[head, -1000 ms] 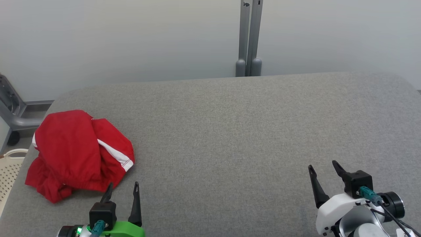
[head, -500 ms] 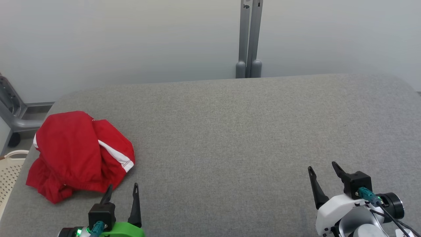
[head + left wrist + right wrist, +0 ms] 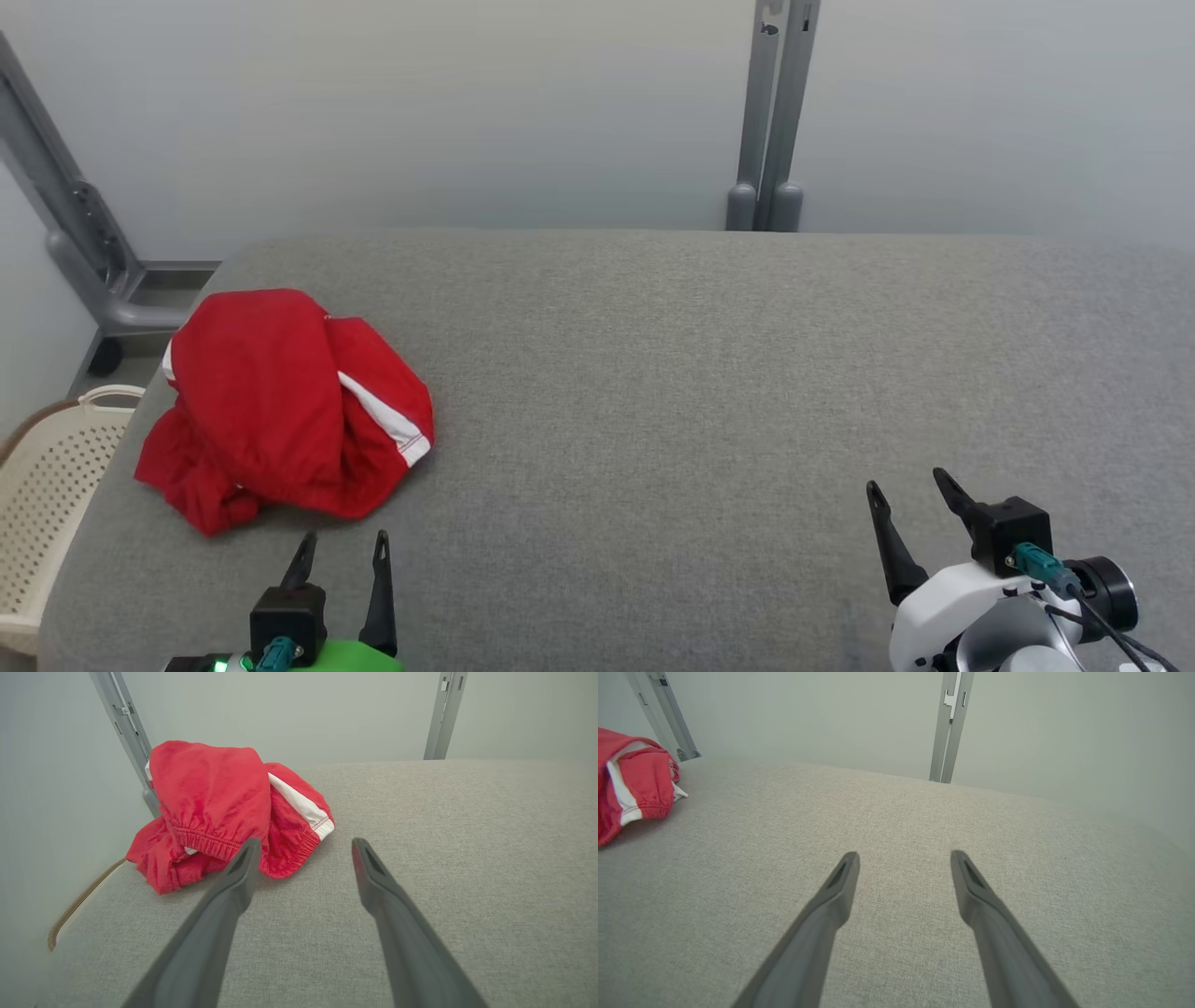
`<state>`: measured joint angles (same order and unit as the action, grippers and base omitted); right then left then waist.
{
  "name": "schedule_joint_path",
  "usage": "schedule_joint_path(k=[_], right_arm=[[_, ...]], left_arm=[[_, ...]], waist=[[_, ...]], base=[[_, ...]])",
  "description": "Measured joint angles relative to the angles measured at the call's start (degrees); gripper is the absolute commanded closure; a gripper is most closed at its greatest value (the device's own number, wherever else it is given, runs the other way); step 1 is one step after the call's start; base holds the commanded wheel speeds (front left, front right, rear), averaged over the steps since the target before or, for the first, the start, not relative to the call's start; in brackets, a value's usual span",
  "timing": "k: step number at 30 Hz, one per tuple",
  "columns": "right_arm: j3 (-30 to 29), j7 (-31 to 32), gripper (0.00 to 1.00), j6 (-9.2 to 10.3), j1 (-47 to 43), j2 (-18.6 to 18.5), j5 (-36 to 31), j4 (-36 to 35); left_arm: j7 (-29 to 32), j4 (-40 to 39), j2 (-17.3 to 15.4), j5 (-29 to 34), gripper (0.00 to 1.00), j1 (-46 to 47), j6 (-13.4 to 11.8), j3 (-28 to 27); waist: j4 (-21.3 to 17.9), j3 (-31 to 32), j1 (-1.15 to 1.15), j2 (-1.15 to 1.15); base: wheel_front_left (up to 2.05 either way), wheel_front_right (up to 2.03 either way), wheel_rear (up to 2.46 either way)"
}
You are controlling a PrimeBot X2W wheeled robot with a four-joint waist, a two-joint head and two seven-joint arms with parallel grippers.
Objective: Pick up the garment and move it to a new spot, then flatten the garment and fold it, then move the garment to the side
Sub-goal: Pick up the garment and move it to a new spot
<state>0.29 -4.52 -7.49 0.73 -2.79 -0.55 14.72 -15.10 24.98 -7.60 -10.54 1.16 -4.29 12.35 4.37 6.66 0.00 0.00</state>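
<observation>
So the red garment (image 3: 285, 411) is lying crumpled near the left end of the grey bench (image 3: 700, 373), with its white stripe showing. A cream perforated basket (image 3: 47, 485) is sitting just off that end. The left pincer (image 3: 344, 539) is hovering just short of the garment, fingers spread wide and empty. The right pincer (image 3: 906, 481) is hanging well apart from it over the right side of the bench, also gaping wide and empty.

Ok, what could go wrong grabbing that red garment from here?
1. The garment lies bunched near the left edge of the table, beside the basket; a sideways nudge could push it off.
2. The open left tool may pinch just one fold, so it lifts tangled.
</observation>
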Motion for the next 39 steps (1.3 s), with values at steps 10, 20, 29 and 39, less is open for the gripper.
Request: schedule_joint_path(k=[10, 20, 29, 39], right_arm=[[1.5, -1.7, 0.00, 0.00, -0.4, 0.0, 2.6, 1.2], [1.9, -3.6, 0.00, -0.01, 0.2, 0.0, 4.5, 2.4], [2.3, -4.2, 0.00, -0.01, 0.9, 0.0, 5.5, 3.1], [3.1, -1.9, 0.00, -0.01, 1.0, 0.1, 4.5, -0.6]], left_arm=[[1.8, -2.3, -1.9, 0.0, 0.00, -1.5, -0.4, 0.0], [4.0, -5.4, -3.7, -0.4, 0.00, -1.8, -1.0, -0.1], [7.9, -5.9, -4.1, -1.6, 0.00, -1.4, 0.2, 0.7], [24.3, 2.4, -2.0, -5.2, 0.00, 16.5, 5.1, 2.9]], waist=[[6.6, 0.3, 0.00, 0.00], [15.2, 0.0, 0.00, 0.00], [21.0, -0.7, 0.00, 0.00], [21.2, -4.3, 0.00, 0.00]], base=[[0.00, 0.00, 0.00], [0.00, 0.00, 0.00], [0.00, 0.00, 0.00], [0.00, 0.00, 0.00]])
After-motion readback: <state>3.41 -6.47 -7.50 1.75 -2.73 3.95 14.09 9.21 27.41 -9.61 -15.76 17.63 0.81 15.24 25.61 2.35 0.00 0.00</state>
